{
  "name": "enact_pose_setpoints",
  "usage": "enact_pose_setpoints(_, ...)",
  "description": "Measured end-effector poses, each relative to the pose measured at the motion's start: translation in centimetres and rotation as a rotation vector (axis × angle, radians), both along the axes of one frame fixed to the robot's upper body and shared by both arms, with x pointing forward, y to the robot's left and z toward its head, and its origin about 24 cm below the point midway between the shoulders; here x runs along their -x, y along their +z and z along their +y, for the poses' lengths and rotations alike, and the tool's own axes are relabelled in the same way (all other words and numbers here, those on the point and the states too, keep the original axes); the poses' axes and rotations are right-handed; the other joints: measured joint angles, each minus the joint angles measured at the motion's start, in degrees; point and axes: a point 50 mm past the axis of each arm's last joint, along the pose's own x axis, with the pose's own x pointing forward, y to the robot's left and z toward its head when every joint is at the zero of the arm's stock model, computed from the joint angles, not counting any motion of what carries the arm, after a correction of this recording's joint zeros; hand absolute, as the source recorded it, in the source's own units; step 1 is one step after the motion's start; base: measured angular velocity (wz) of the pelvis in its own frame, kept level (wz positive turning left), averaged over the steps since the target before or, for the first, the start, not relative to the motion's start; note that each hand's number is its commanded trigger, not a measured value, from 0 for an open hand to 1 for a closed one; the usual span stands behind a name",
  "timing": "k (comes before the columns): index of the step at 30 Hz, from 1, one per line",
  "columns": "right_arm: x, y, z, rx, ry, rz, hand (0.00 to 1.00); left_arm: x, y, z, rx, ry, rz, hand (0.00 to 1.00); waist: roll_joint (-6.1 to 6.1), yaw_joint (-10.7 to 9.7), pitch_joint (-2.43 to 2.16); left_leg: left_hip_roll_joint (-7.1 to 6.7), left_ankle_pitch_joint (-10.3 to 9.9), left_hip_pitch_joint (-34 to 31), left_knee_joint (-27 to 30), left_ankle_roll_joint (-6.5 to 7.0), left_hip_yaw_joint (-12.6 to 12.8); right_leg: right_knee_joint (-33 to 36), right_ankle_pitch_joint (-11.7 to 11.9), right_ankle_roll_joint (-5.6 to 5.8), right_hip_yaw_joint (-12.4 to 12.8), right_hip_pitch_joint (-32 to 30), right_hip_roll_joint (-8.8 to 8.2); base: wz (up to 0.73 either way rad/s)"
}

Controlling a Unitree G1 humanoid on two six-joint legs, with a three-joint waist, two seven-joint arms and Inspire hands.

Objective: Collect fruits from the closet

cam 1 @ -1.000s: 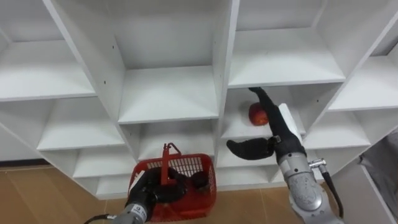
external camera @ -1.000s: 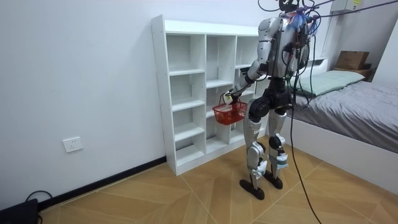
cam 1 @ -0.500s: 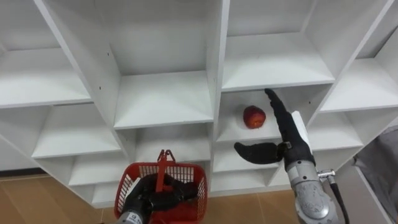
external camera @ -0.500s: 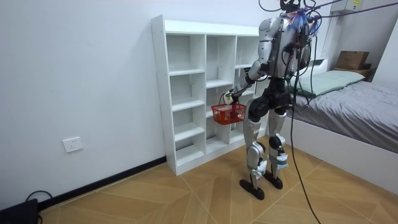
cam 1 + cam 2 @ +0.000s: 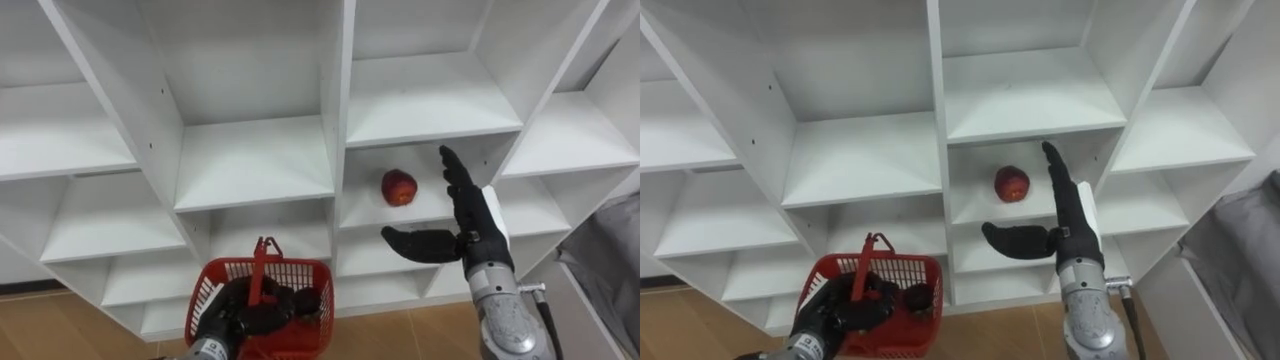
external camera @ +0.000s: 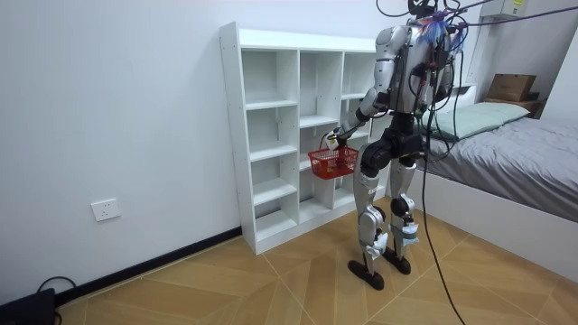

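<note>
Apple looks firm, smooth, light and prone to roll, so cup it round the middle. Right robot hand hangs spread near it, not touching; left robot hand grips the basket handle.

Centre frame: red apple sits on a shelf of the white closet. The right hand is just right of it, fingers straight and pointing up-frame, thumb spread left below the apple, no contact visible. Lower left: left hand curled round the upright handle of the red basket; a dark rounded item lies inside.
</note>
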Motion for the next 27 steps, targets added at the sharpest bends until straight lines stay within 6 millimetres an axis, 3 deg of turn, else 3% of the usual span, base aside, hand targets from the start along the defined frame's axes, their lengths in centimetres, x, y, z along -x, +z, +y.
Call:
enact_pose_setpoints(7,0.4,-1.1,-0.7,0.008,-0.031,0.052,0.0,0.3,-0.1,0.7,-0.015,-0.01,0.008,1.0,-0.16,0.1,-0.03,0.02,0.0,-0.02,0.06,-0.01,-0.05,0.12,-0.03,-0.06,-0.14,0.16,-0.04,0.0)
enact_pose_setpoints(16,0.4,-1.0,-1.5,-0.001,-0.098,0.042,0.0,0.4,0.0,1.7,-0.042,0.003,0.008,1.0,-1.02,0.19,0.1,-0.05,-0.06,-0.2,0.41,-0.03,-1.43,0.24,-0.36,-0.15,-2.72,0.39,-0.55,0.08)
enact_pose_setpoints(20,-0.5,-1.1,-3.3,0.023,-0.158,0.047,0.0,0.6,-0.1,1.8,-0.06,-0.007,0.01,1.0,-1.21,0.98,0.12,-0.1,-0.07,-1.16,0.84,-0.01,-2.09,0.19,-0.43,-0.14,-3.65,0.02,-0.73,0.11)
enact_pose_setpoints(23,-1.3,-0.8,-4.4,0.043,-0.193,0.04,0.0,0.5,0.0,2.1,-0.084,-0.015,0.006,1.0,-1.86,1.49,-0.18,-0.17,-0.04,-2.44,1.07,-0.03,-2.83,0.24,-0.47,-0.22,-4.36,-0.92,-0.71,0.11)
enact_pose_setpoints(27,-3.2,0.7,-4.8,0.06,-0.201,-0.019,0.0,0.7,-0.1,2.3,-0.1,-0.037,0.011,1.0,-2.42,1.9,-0.13,-0.19,-0.02,-3.03,1.24,-0.06,-3.74,0.38,-0.81,-0.31,-5.03,-1.0,-1.02,0.1)
